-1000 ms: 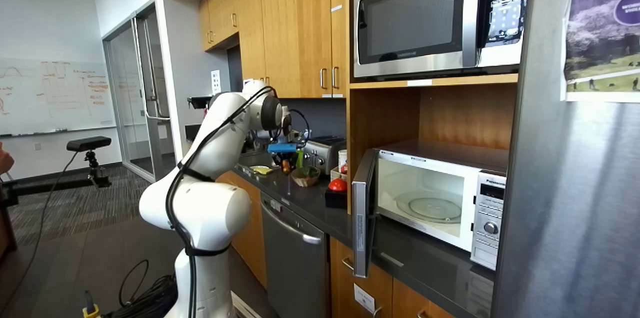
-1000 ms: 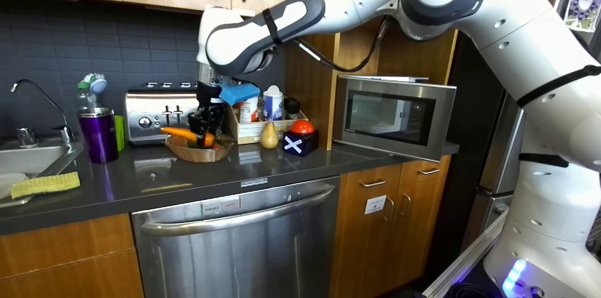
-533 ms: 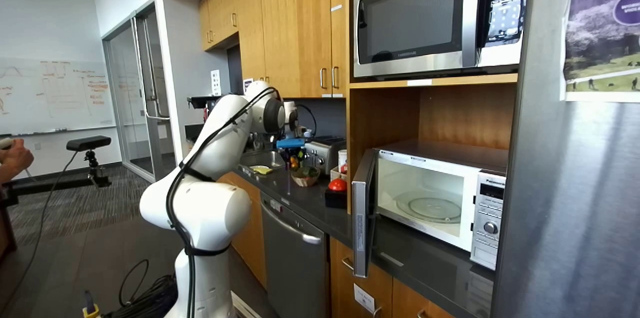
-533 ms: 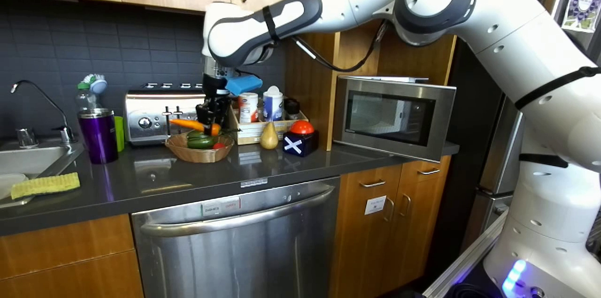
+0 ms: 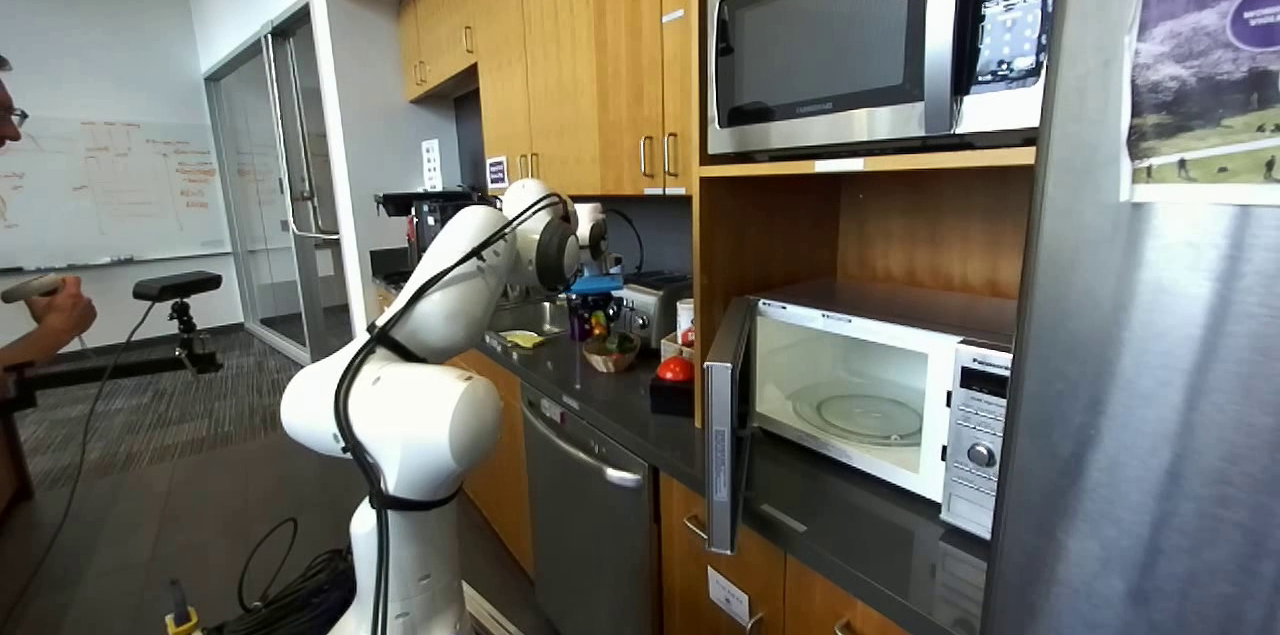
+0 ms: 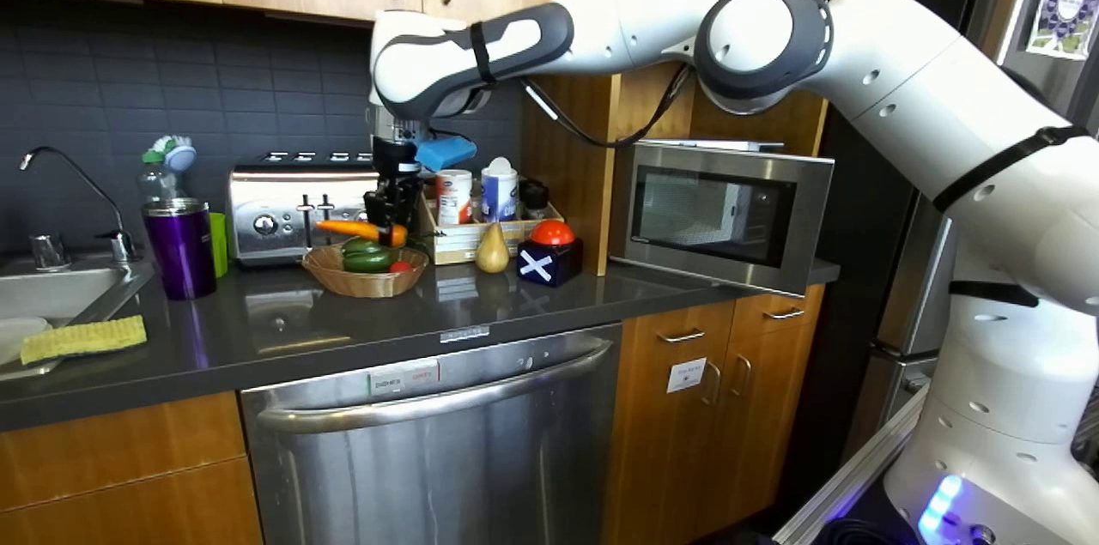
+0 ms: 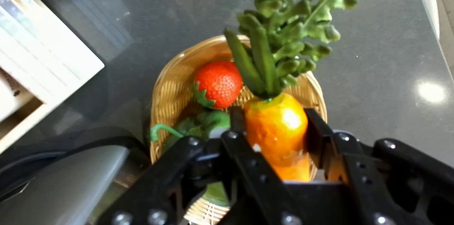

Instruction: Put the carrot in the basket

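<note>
in an exterior view, the sink [image 6: 73, 292] is at the left edge of the frame, a yellow sponge [image 6: 83, 338] lying by its front rim at lower left. next a purple tumbler [image 6: 180, 253] stands upright in front of a green cup [image 6: 220, 243], then the silver toaster [image 6: 288, 206]. left of centre, the carrot [image 6: 348, 228] is held nearly level over the wicker basket [image 6: 365, 282], its orange tip to the left. the gripper [image 6: 391, 229] pinches its thick end, jaws spread only to the carrot's width; in the wrist view the leafy top [image 7: 283, 33] reaches past the rim toward the upper right. green produce [image 6: 367, 261] and a strawberry [image 7: 220, 84] lie in the basket. around mid-frame come a wooden crate [image 6: 455, 245], a pear [image 6: 492, 250] and a dark box [image 6: 558, 262] with a red button [image 6: 552, 233]; right of centre, the microwave door [image 6: 719, 214] is swung out. the arm [image 6: 901, 64] spans the upper right and meets the right edge.
</note>
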`<state>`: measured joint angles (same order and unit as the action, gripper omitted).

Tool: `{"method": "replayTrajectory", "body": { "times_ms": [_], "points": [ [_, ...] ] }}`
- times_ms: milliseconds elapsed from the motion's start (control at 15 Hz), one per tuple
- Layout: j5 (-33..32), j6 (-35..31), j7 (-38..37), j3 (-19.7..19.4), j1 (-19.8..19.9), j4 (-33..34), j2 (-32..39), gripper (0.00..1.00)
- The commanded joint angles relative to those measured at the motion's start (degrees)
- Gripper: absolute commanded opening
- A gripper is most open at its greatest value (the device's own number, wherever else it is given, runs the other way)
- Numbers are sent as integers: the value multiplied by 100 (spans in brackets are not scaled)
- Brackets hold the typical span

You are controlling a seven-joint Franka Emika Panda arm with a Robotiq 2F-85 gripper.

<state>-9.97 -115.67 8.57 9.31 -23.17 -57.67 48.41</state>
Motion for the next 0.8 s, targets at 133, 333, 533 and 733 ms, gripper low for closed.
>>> {"method": "replayTrajectory", "body": {
  "times_ms": [133,333,533,733],
  "points": [
    [31,641,282,-48,-52,1184,666,69],
    [44,882,267,-77,-85,1565,831,80],
    [80,1114,194,-86,-158,1942,939,98],
    [31,1212,-7,-23,-167,2003,840,100]
  ]
}}
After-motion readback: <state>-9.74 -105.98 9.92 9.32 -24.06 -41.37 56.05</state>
